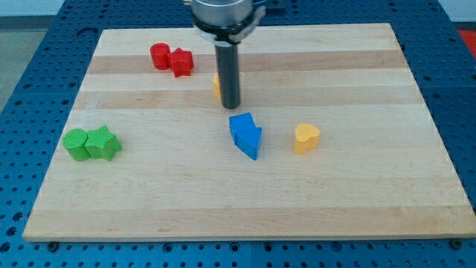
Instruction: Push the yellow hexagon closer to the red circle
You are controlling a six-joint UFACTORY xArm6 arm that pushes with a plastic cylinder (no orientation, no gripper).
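Note:
The yellow hexagon [216,85] lies near the board's upper middle, mostly hidden behind my rod; only its left edge shows. My tip [231,106] rests on the board just to the right of and below it, touching or nearly touching. The red circle [159,55] sits at the upper left, with a red star [181,62] touching its right side. The hexagon is to the right of and a little below the red pair.
Two blue blocks [245,134] lie together just below my tip. A yellow heart [306,138] lies to their right. A green circle [75,143] and a green star [103,143] sit together at the view's left. The wooden board [372,201] lies on a blue perforated table.

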